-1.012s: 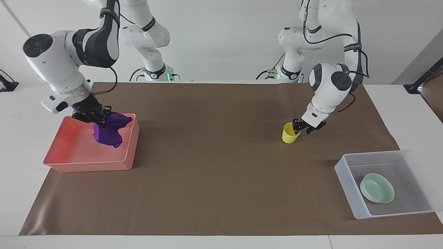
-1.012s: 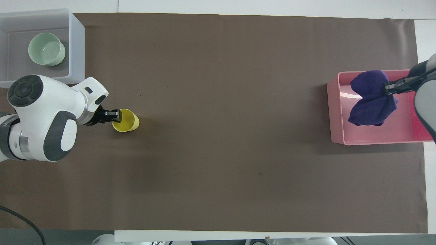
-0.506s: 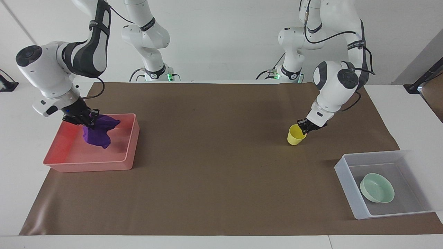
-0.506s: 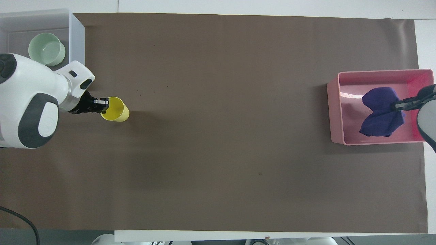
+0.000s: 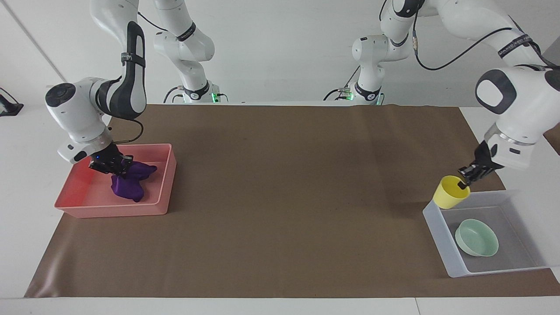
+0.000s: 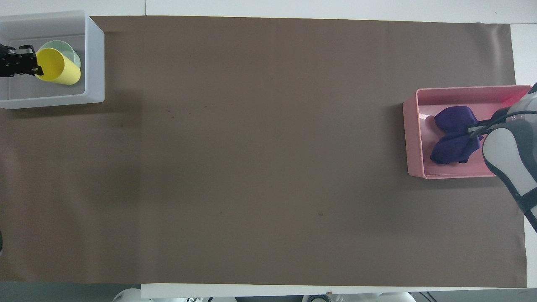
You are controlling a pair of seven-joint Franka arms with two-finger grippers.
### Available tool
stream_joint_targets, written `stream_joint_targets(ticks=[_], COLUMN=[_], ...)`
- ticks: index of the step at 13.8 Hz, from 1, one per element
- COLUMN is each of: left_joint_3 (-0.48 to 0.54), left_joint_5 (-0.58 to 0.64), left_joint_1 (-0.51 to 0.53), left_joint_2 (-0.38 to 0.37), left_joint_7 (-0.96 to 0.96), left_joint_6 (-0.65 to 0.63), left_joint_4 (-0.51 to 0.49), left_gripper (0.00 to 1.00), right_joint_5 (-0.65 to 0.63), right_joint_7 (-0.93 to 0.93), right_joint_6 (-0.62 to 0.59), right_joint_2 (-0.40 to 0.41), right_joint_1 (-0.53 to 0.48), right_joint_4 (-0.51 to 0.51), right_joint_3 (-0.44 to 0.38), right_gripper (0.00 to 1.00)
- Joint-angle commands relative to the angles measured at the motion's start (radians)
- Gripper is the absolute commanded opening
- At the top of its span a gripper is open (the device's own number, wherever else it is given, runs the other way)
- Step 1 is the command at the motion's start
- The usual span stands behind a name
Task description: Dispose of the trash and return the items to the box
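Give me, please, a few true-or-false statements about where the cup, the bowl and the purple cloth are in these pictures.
1. The yellow cup stands on the brown mat. False: the left end effector holds it in the air, over the box.
2. The mint-green bowl lies in the box. True.
3. The purple cloth is in the pink tray. True, with the right end effector at it.
4. The bowl sits in the pink tray. False: it is in the box.
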Motion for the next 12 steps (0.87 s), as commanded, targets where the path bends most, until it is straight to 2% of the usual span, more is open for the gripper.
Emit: stream_joint_targets(ticks=[1,2,4,5,6,7,9,10,12], left_joint_3=[-0.006,-0.004,-0.003,-0.003,-0.003,-0.003,-0.003,-0.003,-0.004], left_joint_5=[-0.003,-0.003,0.003,0.001,0.005,0.008,0.008,0.006,0.008], left_joint_1=[0.039,0.041,0.053,0.046,0.040,0.038,0.015,0.001,-0.014], left_joint_2=[0.215,0.247,0.272,0.269,0.263,0.258,0.199,0.145,-0.034], left_joint_7=[0.002,0.002,0.008,0.016,0.013,0.010,0.007,0.005,0.016], left_joint_6=[0.113,0.162,0.231,0.290,0.325,0.321,0.235,0.179,-0.022], left_joint_4=[0.172,0.172,0.161,0.125,0.089,0.084,0.068,0.048,-0.073], left_gripper=[0.00,0.00,0.00,0.04,0.57,1.00,1.00,1.00,1.00], right_joint_5=[-0.007,-0.007,-0.007,-0.007,-0.007,-0.002,-0.002,-0.002,-0.005], right_joint_7=[-0.016,-0.014,-0.014,-0.010,-0.008,-0.004,0.073,0.129,0.206], right_joint_6=[0.005,-0.005,-0.026,-0.047,-0.081,-0.133,-0.292,-0.366,-0.471], right_joint_2=[-0.010,-0.010,-0.010,-0.014,-0.017,-0.020,-0.025,-0.025,-0.025], right_joint_1=[0.003,0.010,0.012,0.012,0.013,0.023,0.079,0.101,0.160], right_joint_4=[-0.007,-0.004,0.013,0.020,0.045,0.072,0.176,0.228,0.325], right_joint_3=[0.009,0.008,0.011,0.015,0.018,0.018,0.018,0.018,0.018], right_gripper=[0.42,0.60,0.77,0.77,0.78,0.80,0.85,0.85,0.87])
